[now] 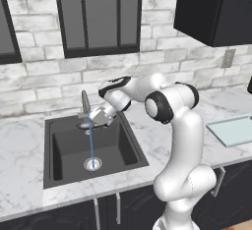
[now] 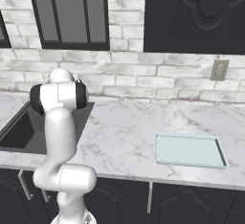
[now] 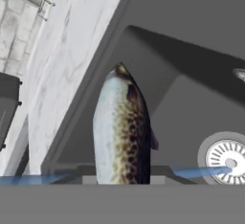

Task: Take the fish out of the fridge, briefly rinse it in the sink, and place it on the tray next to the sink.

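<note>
White marble counter runs under a pale brick wall, with the black sink (image 1: 91, 150) at the left and the pale tray (image 2: 190, 150) well apart to its right. Over the basin, beside the tap's falling stream (image 1: 90, 143), the gripper (image 1: 93, 118) is clenched on the fish (image 3: 122, 129). Its long axis runs straight out from the jaws, so the coming carry likely goes rightward across bare counter.

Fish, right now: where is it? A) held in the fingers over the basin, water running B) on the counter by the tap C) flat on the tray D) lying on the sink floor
A: the fish sticks out from the hand above the sink, with a blue stream falling to the drain; the tray holds nothing.
</note>
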